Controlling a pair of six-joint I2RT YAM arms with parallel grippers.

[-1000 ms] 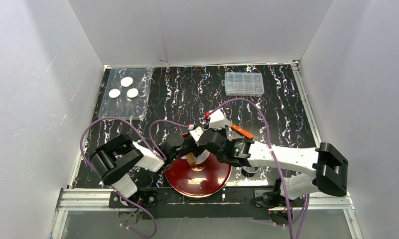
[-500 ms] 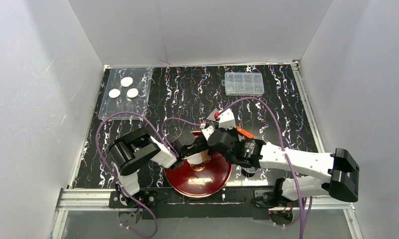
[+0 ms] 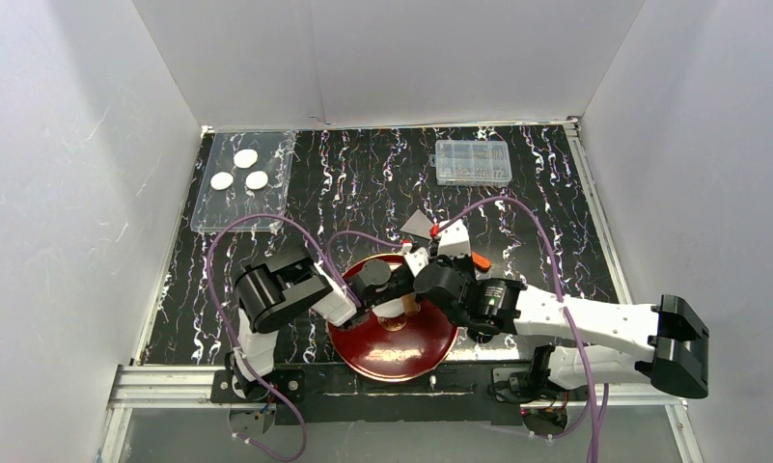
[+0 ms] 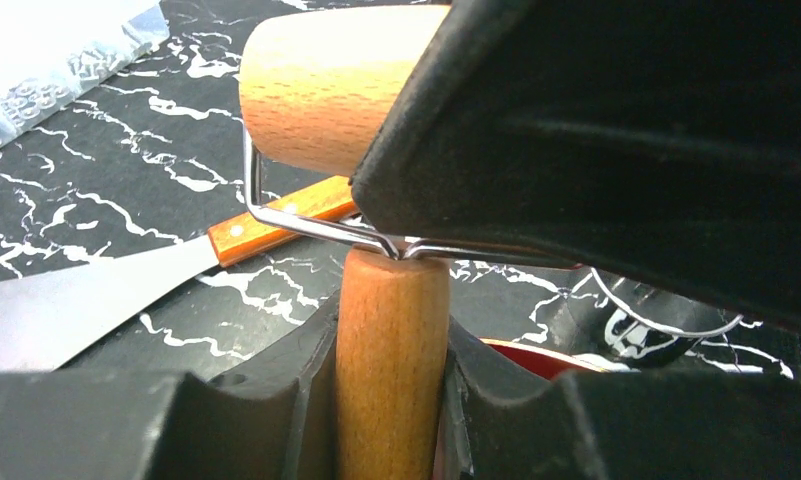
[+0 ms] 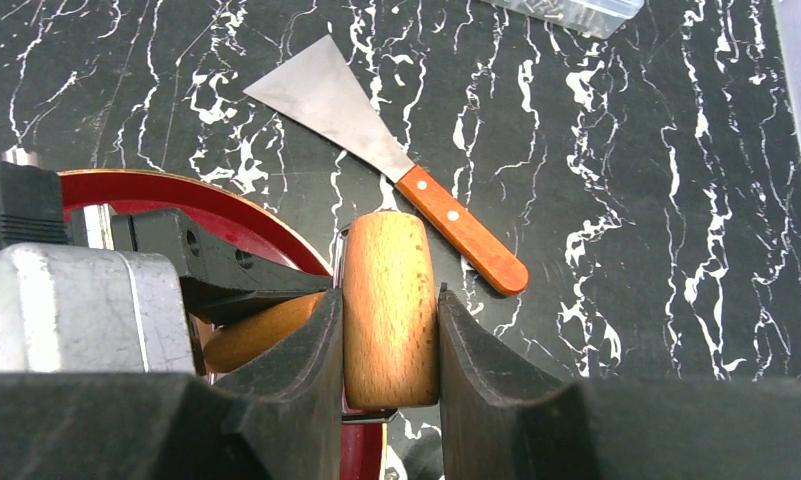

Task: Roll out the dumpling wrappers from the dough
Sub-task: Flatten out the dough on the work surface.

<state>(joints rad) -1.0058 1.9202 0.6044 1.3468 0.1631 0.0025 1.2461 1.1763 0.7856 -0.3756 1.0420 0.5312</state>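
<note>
A wooden roller with a wire frame sits over the red plate. My left gripper is shut on its wooden handle. My right gripper is shut on its wooden barrel. In the top view both grippers, left and right, meet over the plate's far half. The dough is hidden under them. Three dumpling wrappers are small white discs on a clear tray at the back left.
A metal spatula with an orange handle lies on the black marbled mat just behind the plate; it also shows in the right wrist view. A clear parts box stands at the back right. White walls enclose the table.
Both grippers have moved to the right over the plate with the roller held between them. The left arm's elbow has swung right and the right arm's elbow has moved out right.
</note>
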